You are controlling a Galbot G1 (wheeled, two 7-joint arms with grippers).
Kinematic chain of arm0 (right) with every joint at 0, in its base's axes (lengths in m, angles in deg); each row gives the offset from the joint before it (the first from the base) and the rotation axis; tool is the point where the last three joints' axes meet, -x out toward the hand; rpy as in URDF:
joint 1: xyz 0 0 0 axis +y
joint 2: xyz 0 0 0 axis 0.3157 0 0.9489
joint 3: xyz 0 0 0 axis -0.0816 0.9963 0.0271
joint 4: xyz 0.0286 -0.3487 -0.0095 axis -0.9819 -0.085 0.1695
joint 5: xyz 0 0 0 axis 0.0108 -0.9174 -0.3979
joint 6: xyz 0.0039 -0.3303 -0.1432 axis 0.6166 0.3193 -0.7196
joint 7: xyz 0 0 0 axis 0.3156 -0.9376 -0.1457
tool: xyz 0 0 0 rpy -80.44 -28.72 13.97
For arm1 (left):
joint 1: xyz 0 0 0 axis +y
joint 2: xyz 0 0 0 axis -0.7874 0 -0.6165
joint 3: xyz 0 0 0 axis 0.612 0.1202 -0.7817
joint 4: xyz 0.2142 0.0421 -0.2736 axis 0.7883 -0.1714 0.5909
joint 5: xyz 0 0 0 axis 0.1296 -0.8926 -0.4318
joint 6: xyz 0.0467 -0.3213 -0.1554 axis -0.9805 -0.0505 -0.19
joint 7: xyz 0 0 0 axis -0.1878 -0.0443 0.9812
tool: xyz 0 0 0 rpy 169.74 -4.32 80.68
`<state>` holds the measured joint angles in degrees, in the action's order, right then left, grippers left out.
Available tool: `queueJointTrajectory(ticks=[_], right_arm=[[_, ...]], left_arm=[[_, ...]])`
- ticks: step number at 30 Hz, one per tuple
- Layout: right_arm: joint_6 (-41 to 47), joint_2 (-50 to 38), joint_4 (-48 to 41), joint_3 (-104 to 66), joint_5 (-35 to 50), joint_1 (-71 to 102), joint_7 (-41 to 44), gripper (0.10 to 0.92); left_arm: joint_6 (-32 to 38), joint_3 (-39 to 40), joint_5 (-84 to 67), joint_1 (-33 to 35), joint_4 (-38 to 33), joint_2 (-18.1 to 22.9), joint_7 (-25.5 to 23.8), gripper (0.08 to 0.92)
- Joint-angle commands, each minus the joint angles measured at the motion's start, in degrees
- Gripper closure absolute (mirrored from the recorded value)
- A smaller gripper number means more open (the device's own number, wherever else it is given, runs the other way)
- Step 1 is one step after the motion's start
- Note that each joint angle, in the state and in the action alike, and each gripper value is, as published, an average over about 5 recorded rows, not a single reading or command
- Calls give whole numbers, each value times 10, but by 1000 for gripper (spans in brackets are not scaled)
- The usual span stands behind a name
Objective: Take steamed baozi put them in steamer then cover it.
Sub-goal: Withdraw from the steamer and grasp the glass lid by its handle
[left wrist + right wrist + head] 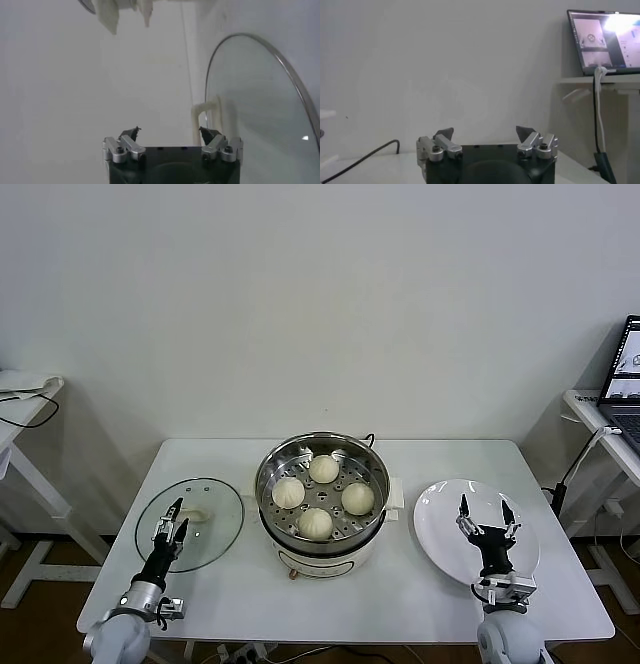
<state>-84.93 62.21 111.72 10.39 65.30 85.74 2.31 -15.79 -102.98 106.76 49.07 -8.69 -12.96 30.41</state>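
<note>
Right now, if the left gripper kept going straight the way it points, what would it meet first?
Likely the white oblong handle of the round clear glass lid; the open left gripper points right at it, though depth is unclear.

You have four steamed baozi (323, 468) (288, 492) (357, 498) (315, 523) in view, all sitting in one steamer (322, 492) at the middle of the table (400, 584). To its left lies one cover (190, 524); to its right, one white plate (440, 519). You also have one laptop (625, 379) at the far right, and two grippers, one near each front corner.
</note>
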Motion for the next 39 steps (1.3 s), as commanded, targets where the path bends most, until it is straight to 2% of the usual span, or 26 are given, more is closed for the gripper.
queueJointTrajectory(ticks=[1, 39], right_arm=[[-3, 6, 0, -6, -3, 6, 2, 203], [-10, 17, -1, -4, -14, 1, 3, 203]], left_arm=[[-10, 7, -14, -28, 23, 3, -14, 177], [-53, 42, -27, -89, 70, 14, -52, 192]])
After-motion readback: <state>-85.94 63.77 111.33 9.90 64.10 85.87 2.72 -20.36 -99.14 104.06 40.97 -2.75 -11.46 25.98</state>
